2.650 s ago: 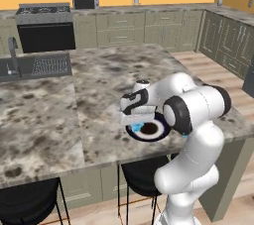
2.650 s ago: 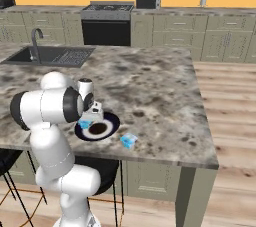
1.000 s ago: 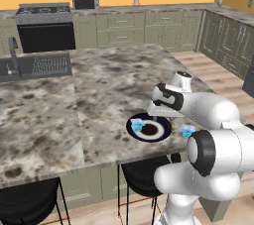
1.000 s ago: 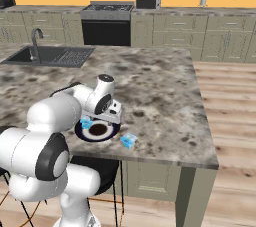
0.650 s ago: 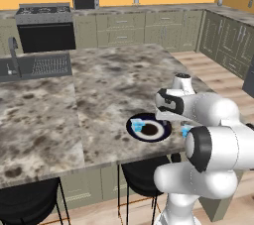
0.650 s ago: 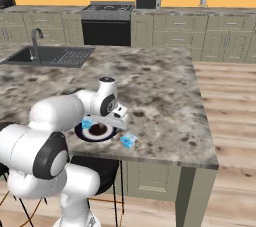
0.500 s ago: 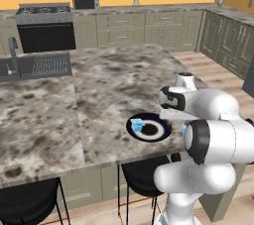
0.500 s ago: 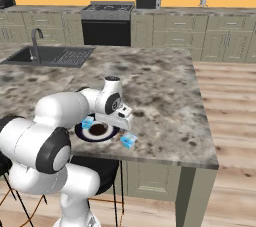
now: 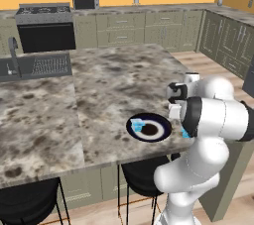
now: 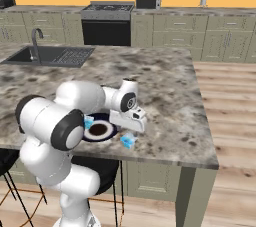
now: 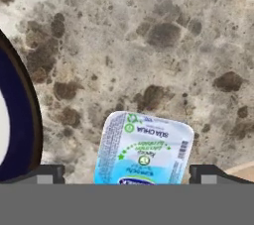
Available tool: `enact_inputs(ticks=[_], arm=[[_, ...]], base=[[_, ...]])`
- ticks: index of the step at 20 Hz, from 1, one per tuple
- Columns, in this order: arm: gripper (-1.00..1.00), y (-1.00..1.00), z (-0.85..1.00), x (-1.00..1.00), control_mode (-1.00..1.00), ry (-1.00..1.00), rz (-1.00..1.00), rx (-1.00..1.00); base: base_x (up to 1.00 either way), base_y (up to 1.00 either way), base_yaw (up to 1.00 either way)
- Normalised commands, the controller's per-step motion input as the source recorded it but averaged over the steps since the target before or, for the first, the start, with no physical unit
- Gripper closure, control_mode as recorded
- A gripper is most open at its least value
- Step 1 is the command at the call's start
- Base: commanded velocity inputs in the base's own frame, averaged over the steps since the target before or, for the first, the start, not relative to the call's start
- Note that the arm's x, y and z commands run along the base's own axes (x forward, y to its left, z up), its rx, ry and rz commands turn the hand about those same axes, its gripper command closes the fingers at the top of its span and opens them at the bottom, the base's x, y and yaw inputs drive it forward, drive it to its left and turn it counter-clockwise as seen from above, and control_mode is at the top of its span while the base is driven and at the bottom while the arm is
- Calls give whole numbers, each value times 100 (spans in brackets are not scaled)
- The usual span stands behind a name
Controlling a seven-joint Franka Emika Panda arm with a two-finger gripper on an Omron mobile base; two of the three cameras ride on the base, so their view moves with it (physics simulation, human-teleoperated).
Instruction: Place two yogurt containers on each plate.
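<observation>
A: Yogurt container (image 11: 143, 148), light blue: we see it low in the hand view, flat on the marble counter (image 11: 163, 35), between the spread fingertips (image 11: 47, 173) of the hand (image 11: 126, 174).

B: Is it gripped?

A: No, the jaws stand wide, untouched. We see the navy plate (image 11: 17, 120) at the left edge, another blue cup (image 9: 137, 125) on it.

Light blue yogurt container (image 11: 143, 150); navy, white-ringed plate (image 9: 165, 126); mottled grey-brown counter (image 9: 109, 80).
</observation>
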Motion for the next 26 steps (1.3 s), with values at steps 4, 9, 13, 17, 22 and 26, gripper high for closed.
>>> enact_inputs(ticks=[4,9,13,17,22,26], arm=[[-100,-19,-32,0,-100,0,-4,7],[-100,-1,-9,-25,-100,0,-7,0],[-100,1,-23,-8,-100,-5,-6,1],[-100,3,-16,0,-100,-6,-5,1],[-100,0,23,-1,-100,0,-2,0],[-100,0,-4,-1,-100,1,0,-1]], base=[[0,0,0],[0,0,0],[0,0,0],[0,0,0],[0,0,0],[0,0,0]])
